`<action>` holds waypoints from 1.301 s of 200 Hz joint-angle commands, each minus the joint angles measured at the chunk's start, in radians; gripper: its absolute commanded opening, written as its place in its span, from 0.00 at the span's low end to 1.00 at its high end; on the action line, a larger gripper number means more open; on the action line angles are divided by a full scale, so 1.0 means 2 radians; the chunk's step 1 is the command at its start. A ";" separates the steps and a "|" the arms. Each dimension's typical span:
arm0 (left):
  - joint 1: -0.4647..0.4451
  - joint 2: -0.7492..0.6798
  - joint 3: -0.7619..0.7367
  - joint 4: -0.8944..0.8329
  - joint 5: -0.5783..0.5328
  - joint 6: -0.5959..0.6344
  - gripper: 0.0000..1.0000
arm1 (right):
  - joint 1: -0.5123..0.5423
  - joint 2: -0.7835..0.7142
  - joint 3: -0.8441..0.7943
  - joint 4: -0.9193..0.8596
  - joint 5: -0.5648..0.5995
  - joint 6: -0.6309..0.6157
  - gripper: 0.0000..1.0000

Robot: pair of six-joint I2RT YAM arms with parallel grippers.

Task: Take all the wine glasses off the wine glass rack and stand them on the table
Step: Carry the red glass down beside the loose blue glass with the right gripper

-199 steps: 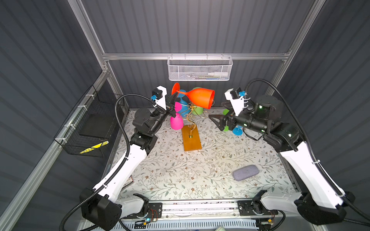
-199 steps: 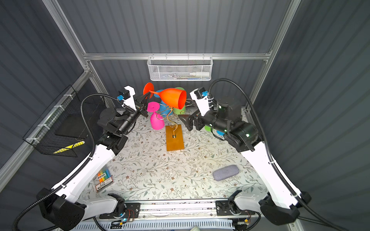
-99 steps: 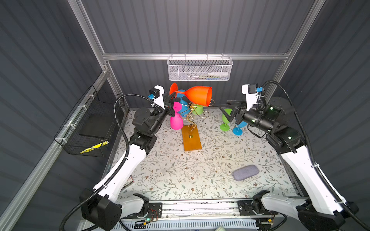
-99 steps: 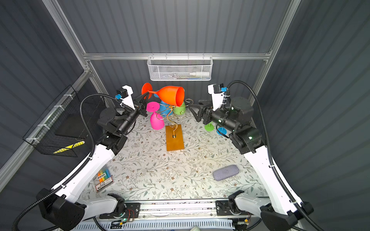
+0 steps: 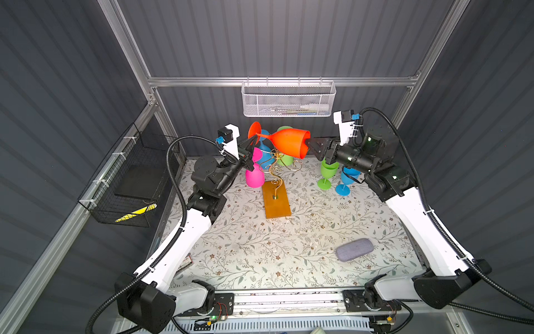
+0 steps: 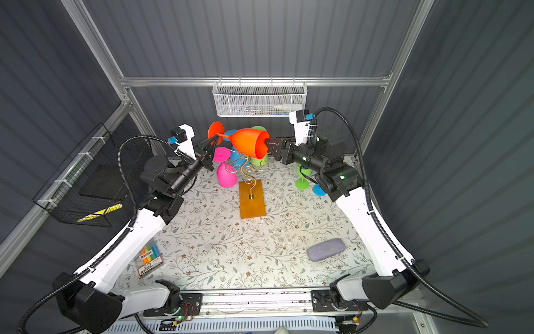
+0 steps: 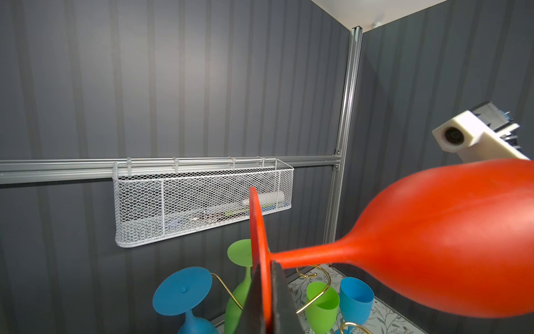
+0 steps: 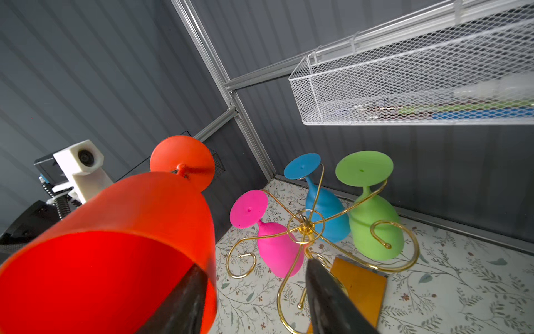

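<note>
I have the orange wine glass (image 5: 289, 143) off the wine glass rack (image 5: 277, 205) and lying on its side in the air above the rack's gold arms, bowl mouth towards the right arm and foot towards the left. In the left wrist view the left fingers (image 7: 281, 303) are closed on the round foot (image 7: 257, 231), one on each face of the disc just where the stem begins.

The right fingers (image 8: 329, 303) are parted at the bowl's rim. In the right wrist view one sits just inside the mouth, against the orange wall, and the other is outside with a clear gap to the bowl, so they straddle the rim without pinching it.

The rack stands upright on its amber base near the back of the tabletop (image 5: 289, 240). Three glasses hang from it upside down: a pink one (image 8: 274, 248), a blue one (image 8: 326, 214) and a green one (image 8: 375, 231). Two more glasses stand upright on the tabletop under the right arm, a green one (image 5: 328, 170) and a blue one (image 5: 346, 180), side by side. A grey case (image 5: 354, 249) lies well apart from them, towards the front right. The white mesh basket (image 5: 289, 99) hangs on the back rail above the rack.
</note>
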 commanded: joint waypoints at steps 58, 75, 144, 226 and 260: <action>0.001 0.009 0.011 0.001 0.022 -0.016 0.00 | 0.001 0.015 0.017 0.029 -0.039 0.023 0.19; 0.001 0.011 0.011 0.003 0.023 -0.017 0.00 | 0.001 0.015 0.017 0.030 -0.043 0.024 0.09; 0.001 0.004 0.005 -0.005 0.003 -0.011 0.46 | -0.002 -0.002 0.012 0.025 -0.023 0.014 0.00; 0.001 -0.045 -0.038 0.016 -0.122 0.033 0.85 | -0.060 -0.117 -0.025 -0.066 0.092 -0.037 0.00; 0.002 -0.060 -0.063 0.072 -0.178 0.057 0.91 | -0.076 -0.198 -0.059 -0.173 0.171 -0.061 0.00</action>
